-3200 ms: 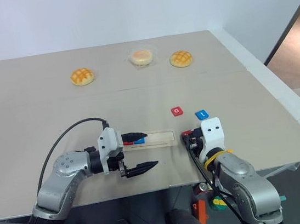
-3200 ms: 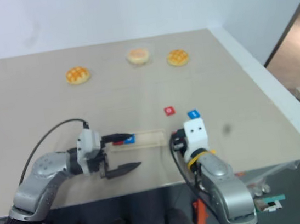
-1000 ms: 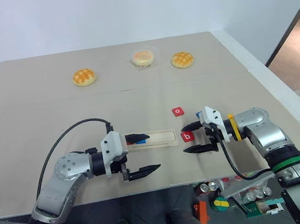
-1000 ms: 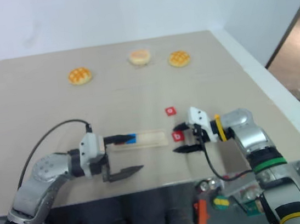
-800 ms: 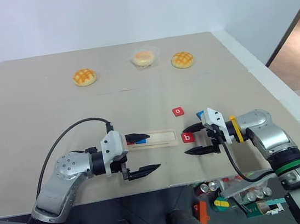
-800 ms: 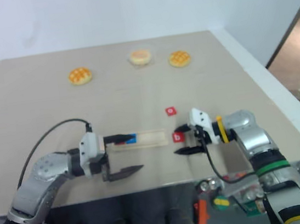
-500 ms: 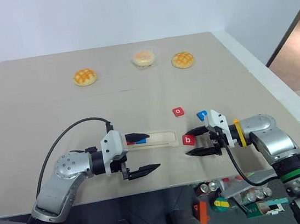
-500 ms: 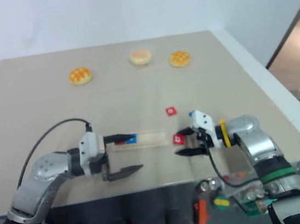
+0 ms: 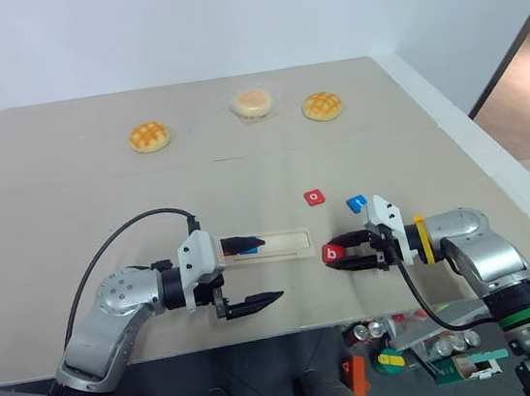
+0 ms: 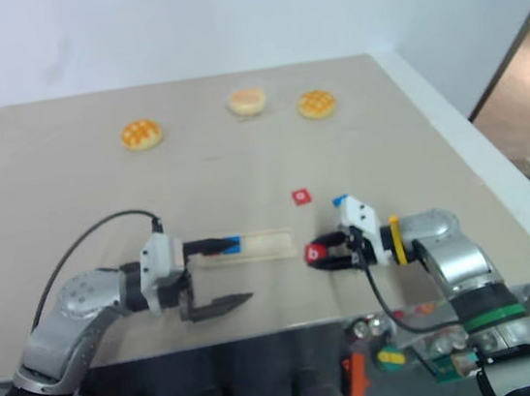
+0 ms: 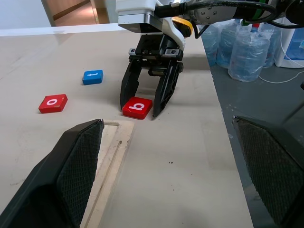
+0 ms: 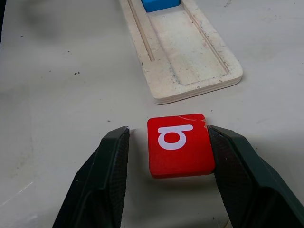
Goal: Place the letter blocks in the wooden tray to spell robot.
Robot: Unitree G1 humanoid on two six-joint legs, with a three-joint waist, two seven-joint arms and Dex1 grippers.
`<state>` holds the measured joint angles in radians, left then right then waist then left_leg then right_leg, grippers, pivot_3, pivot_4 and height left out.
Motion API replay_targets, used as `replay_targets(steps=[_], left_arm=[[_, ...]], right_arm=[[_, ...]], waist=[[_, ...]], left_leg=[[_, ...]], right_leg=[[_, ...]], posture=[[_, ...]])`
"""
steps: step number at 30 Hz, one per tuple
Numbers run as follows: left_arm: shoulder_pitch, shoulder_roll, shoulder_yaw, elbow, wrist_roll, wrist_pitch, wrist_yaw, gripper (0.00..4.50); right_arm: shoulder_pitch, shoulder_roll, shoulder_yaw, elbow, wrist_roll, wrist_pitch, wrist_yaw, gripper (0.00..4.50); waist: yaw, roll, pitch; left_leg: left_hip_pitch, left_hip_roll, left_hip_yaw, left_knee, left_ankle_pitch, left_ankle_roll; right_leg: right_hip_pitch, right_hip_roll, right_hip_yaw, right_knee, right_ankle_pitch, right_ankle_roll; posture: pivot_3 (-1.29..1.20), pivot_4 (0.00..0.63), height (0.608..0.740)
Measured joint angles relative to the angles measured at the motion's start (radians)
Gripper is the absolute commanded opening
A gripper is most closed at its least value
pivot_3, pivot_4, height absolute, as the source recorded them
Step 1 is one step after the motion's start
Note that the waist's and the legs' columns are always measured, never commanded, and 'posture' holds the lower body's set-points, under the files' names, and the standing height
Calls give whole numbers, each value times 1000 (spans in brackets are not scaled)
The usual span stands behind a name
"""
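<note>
Just past the open end of the wooden tray (image 12: 183, 52), your right claw (image 12: 166, 178) straddles the red b block (image 12: 179, 144): one finger touches the tile's edge, the other stands a sliver off, so the jaws are partly open and nothing is lifted. Your left claw (image 9: 249, 273) hangs spread wide over the tray's other end, holding nothing. A glossy blue tile (image 12: 160, 4) lies flat in the pale, grainy groove. On the matte desk (image 9: 72, 214) beyond sit the red o block (image 9: 315, 196) and blue t block (image 9: 357, 203).
</note>
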<state>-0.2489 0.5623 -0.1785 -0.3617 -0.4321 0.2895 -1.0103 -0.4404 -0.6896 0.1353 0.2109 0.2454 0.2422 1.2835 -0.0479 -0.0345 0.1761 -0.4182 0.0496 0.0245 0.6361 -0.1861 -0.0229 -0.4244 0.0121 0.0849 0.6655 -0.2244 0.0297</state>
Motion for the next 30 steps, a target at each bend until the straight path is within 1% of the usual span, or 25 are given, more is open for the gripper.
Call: replay_targets(steps=[2, 11, 15, 20, 23, 26, 28, 30], left_arm=[[0, 0, 0, 1, 1, 0, 2, 4500], [0, -3, 0, 16, 7, -7, 10, 4500], [1, -15, 5, 20, 10, -7, 39, 4500], [28, -35, 64, 22, 0, 2, 105, 4500], [69, -36, 103, 25, -3, 3, 139, 4500], [103, -36, 139, 31, -5, 3, 160, 4500], [124, -35, 159, 33, -11, 2, 162, 4500], [135, -34, 168, 33, -14, 2, 161, 4500]], right_arm=[[4, -1, -6, -3, 5, 8, -1, 1256], [53, 0, -30, -60, 16, 23, -62, 1256], [47, 0, -37, -88, 16, 35, -96, 1256], [-103, -4, -67, -152, 52, 152, -124, 1256], [-181, 3, -24, -197, 52, 193, -108, 1256], [-209, 58, 65, -192, 22, 196, -100, 1256], [-232, 107, 143, -150, -13, 181, -89, 1256], [-255, 127, 175, -108, -37, 160, -86, 1256]], waist=[[0, 0, 0], [0, 0, 0], [0, 0, 0], [-4, 1, 1], [-1, 1, 0], [-1, 0, 0], [0, 1, 1], [0, 1, 0]], left_leg=[[0, 0, 0, 0, 0, 0], [0, 0, 0, 0, 0, 0], [0, 0, 0, 0, 0, 0], [0, 1, 1, 0, 0, 0], [0, 1, -1, -1, 0, 0], [-1, 1, -1, -2, 0, 0], [-3, 1, -1, -2, 0, 0], [-3, 0, 0, -1, 0, 0]], right_leg=[[0, 0, 0, 0, 0, 0], [0, 0, 0, 0, 0, 0], [0, 0, 0, 0, 0, 0], [-1, 0, 1, 0, 1, 0], [-1, 1, -1, 0, 1, 1], [-2, 1, -1, 0, 0, 1], [-3, 0, -1, 0, 1, 2], [-3, 0, -1, 0, 1, 2]], posture=[[0, 150, 739], [0, 150, 739], [0, 150, 739], [0, 150, 739], [0, 150, 739], [0, 150, 739], [0, 150, 739], [0, 150, 739]])
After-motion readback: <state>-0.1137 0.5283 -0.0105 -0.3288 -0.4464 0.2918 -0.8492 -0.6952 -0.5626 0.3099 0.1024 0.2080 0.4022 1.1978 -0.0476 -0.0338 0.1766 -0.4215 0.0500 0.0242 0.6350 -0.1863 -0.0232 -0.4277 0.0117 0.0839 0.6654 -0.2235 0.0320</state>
